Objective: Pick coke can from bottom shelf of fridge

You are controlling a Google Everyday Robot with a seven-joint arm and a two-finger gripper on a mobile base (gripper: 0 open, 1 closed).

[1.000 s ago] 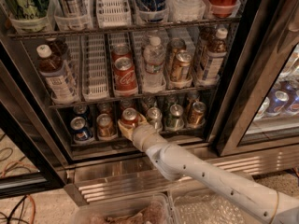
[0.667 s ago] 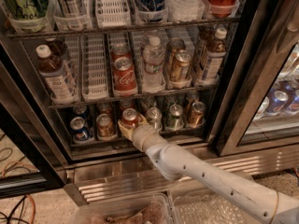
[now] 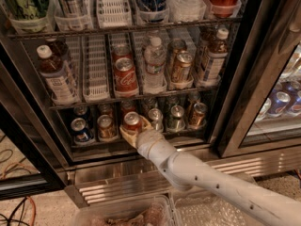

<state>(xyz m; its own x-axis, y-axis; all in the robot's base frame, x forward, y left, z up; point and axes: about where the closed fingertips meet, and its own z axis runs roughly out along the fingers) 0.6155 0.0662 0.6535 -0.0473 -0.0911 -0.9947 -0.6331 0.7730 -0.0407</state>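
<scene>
The fridge (image 3: 242, 79) stands open in front of me, with wire racks of drinks. The bottom shelf (image 3: 113, 142) holds a row of small cans. The coke can (image 3: 132, 122), red with a silver top, stands third from the left in that row. My gripper (image 3: 134, 132) reaches in from the lower right on its white arm, and its tan fingers (image 3: 126, 135) wrap around the coke can's lower part. A blue Pepsi can (image 3: 81, 129) and a gold-orange can (image 3: 106, 126) stand to its left.
Silver cans (image 3: 155, 118) and a gold can (image 3: 197, 114) stand right of the coke can. The rack above holds bottles and a larger Coke can (image 3: 125, 74). The ribbed steel base (image 3: 117, 182) lies below. A clear plastic bin (image 3: 127, 215) sits at the bottom edge.
</scene>
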